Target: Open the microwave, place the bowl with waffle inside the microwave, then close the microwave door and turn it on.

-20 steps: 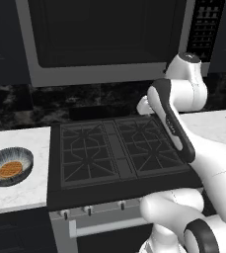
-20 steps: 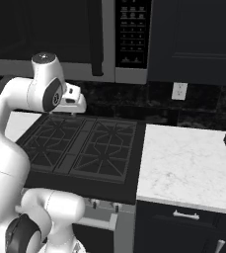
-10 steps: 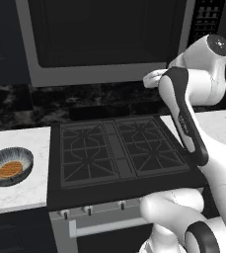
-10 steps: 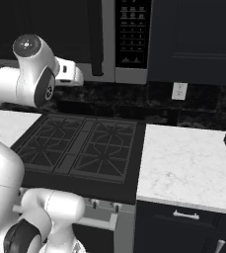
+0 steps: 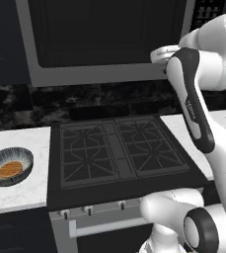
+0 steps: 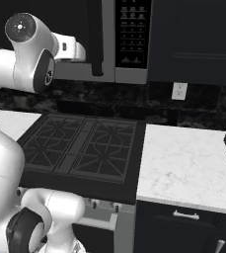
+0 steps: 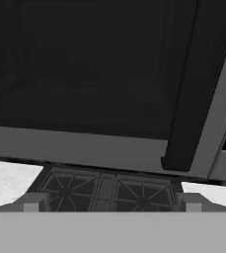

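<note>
Nearest the base, the bowl (image 5: 9, 167) is sitting on the white marble worktop (image 5: 16, 195) at the left of the stove (image 5: 115, 155), with the waffle (image 5: 11, 169) lying flat inside it. Bowl and waffle are lying low and far to the left, well apart from the pincer, which is raised at the height of the microwave's lower edge.

Beyond the stove, the arm is reaching up and back, and the hand (image 6: 70, 48) is pointing toward the microwave door (image 5: 107, 37) near its right side. In the hand view the two finger tips (image 7: 31, 202) are showing at the bottom, standing wide apart, so the pincer is spread and holding nothing. Straight ahead of it the dark vertical handle (image 7: 186, 99) is running down the door's right edge, lying above the right one of the tips, and not touching either.

Farthest back, the microwave (image 5: 109, 47) is hanging above the stove with its door closed, the dark glass flush in the grey frame. Its black keypad strip (image 6: 131, 32) is sitting just right of the handle (image 6: 95, 37), beside the dark upper cabinet (image 6: 196, 39)
</note>
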